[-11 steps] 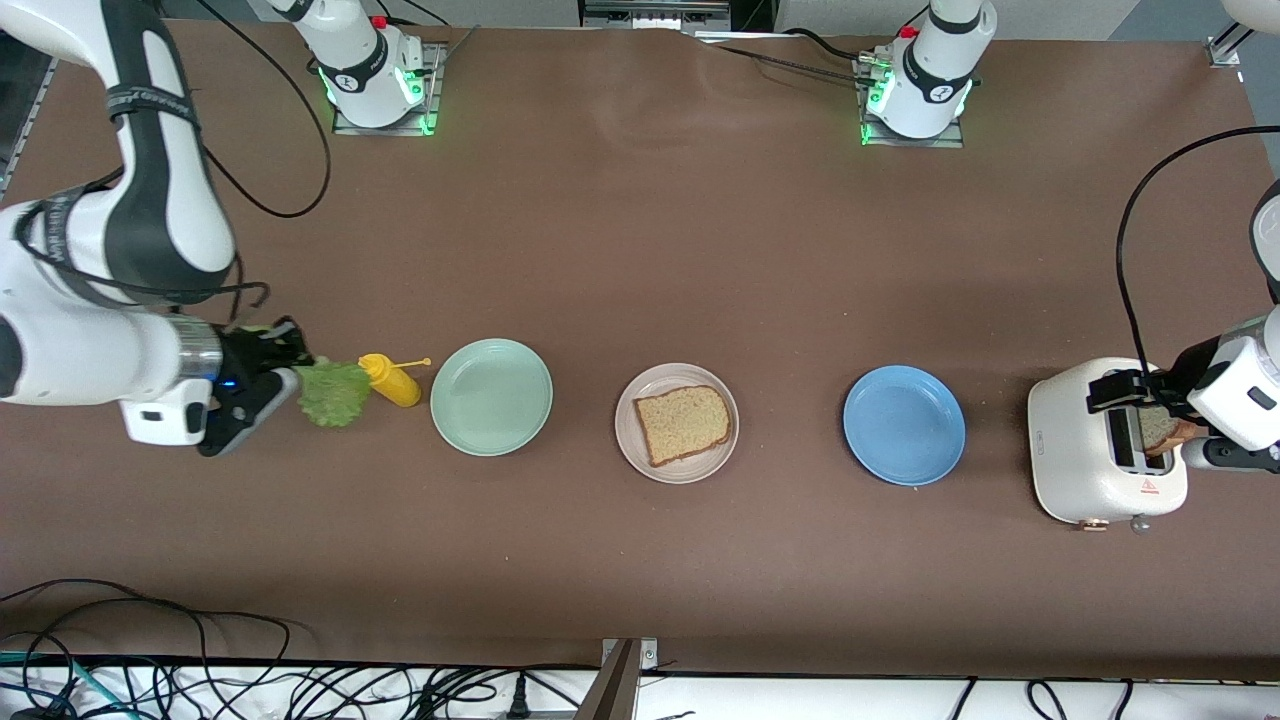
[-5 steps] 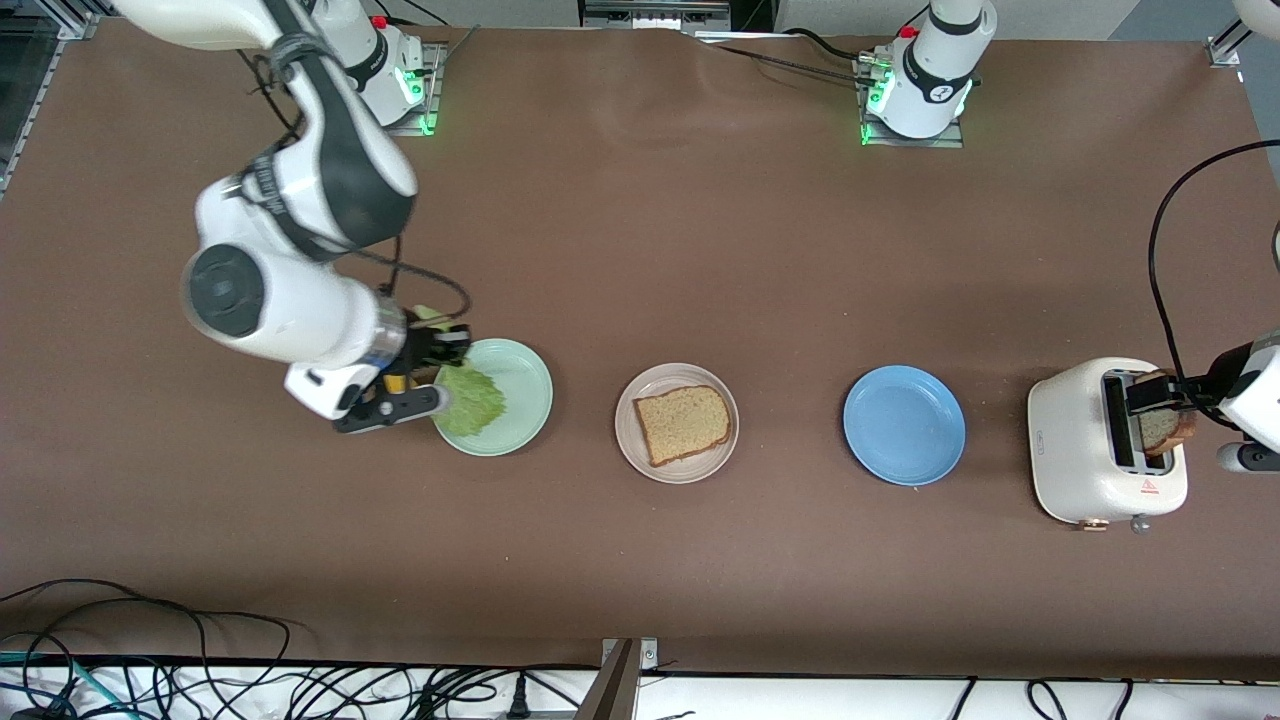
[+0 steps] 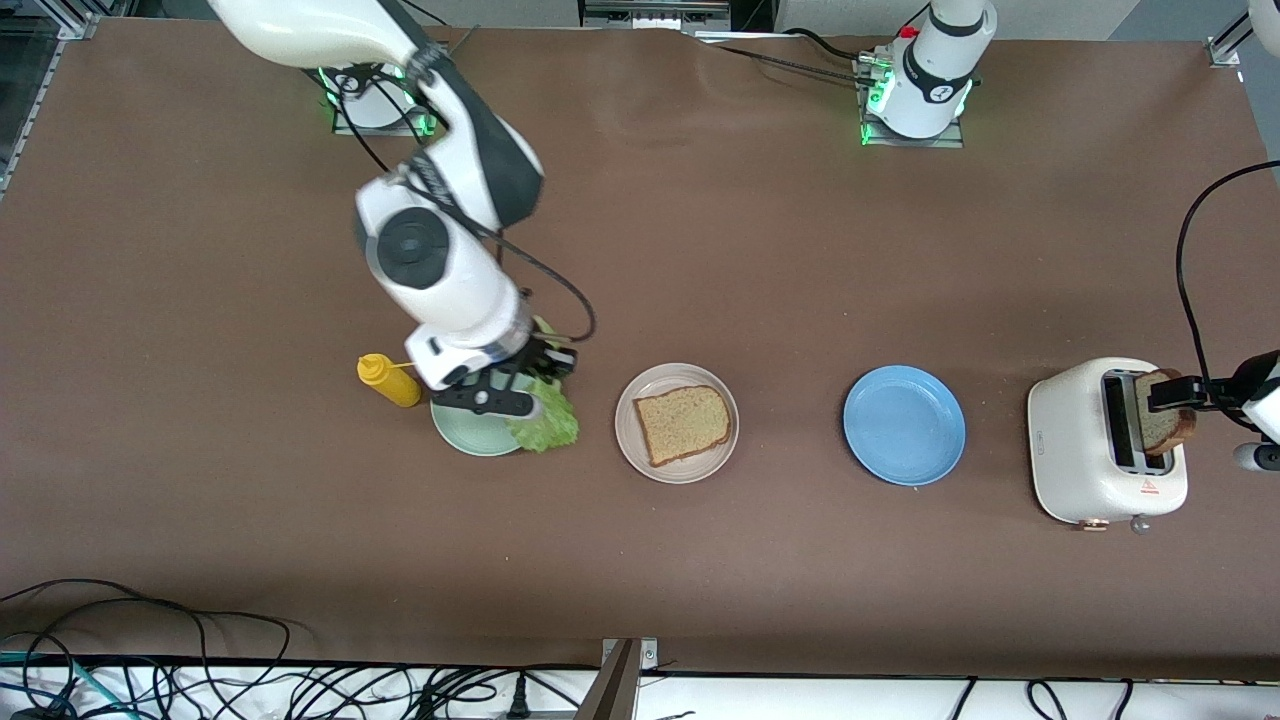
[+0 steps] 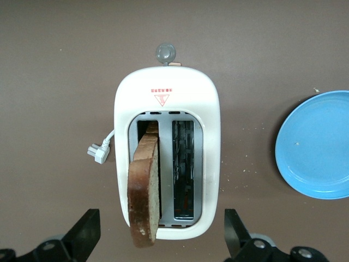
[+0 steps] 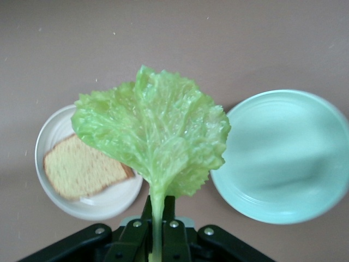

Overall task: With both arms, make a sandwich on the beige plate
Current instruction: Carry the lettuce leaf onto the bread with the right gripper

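My right gripper (image 3: 522,398) (image 5: 157,206) is shut on the stem of a ruffled green lettuce leaf (image 3: 547,425) (image 5: 152,136), which hangs over the mint-green plate's edge beside the beige plate (image 3: 630,440) (image 5: 46,136). One brown bread slice (image 3: 683,423) (image 5: 82,172) lies on the beige plate. A second bread slice (image 3: 1160,425) (image 4: 144,191) stands tilted in a slot of the white toaster (image 3: 1080,440) (image 4: 212,109). My left gripper (image 3: 1190,415) (image 4: 161,240) hovers open over the toaster's end, its fingers (image 4: 82,237) wide of the slice and not touching it.
The mint-green plate (image 3: 465,435) (image 5: 283,158) sits under my right gripper, with a yellow mustard bottle (image 3: 392,381) lying beside it toward the right arm's end. A blue plate (image 3: 904,425) (image 4: 316,147) lies between the beige plate and the toaster.
My right arm carried the lettuce from beside the mustard bottle across the mint-green plate toward the beige plate. My left gripper drew back from the toaster, away from the slice.
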`<state>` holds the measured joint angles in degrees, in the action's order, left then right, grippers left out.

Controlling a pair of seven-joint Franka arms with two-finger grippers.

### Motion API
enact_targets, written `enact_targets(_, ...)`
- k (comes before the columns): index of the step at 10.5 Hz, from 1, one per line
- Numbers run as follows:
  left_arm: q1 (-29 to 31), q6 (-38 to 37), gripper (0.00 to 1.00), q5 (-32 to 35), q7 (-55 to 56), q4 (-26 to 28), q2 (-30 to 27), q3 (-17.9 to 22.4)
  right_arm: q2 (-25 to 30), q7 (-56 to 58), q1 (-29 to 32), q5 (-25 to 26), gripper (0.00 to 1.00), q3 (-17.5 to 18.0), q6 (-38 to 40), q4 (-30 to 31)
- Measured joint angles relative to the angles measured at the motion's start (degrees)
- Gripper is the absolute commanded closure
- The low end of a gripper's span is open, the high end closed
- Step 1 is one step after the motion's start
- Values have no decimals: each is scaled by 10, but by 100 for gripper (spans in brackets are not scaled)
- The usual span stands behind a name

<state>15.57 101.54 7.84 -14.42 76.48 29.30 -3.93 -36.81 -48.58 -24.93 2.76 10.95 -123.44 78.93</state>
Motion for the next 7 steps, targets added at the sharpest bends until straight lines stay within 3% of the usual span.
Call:
enact_targets(3, 6, 8, 0, 0, -22, 1, 11, 0, -96, -174, -62, 45, 100, -1, -165, 1)
enact_targets(6, 13, 18, 2, 0, -33, 2, 29, 0, -135, -273, -84, 48, 100, -2, -271, -1)
enact_targets(7, 14, 18, 8, 0, -34, 2, 34, 0, -141, -285, -86, 48, 75, -2, -289, -1)
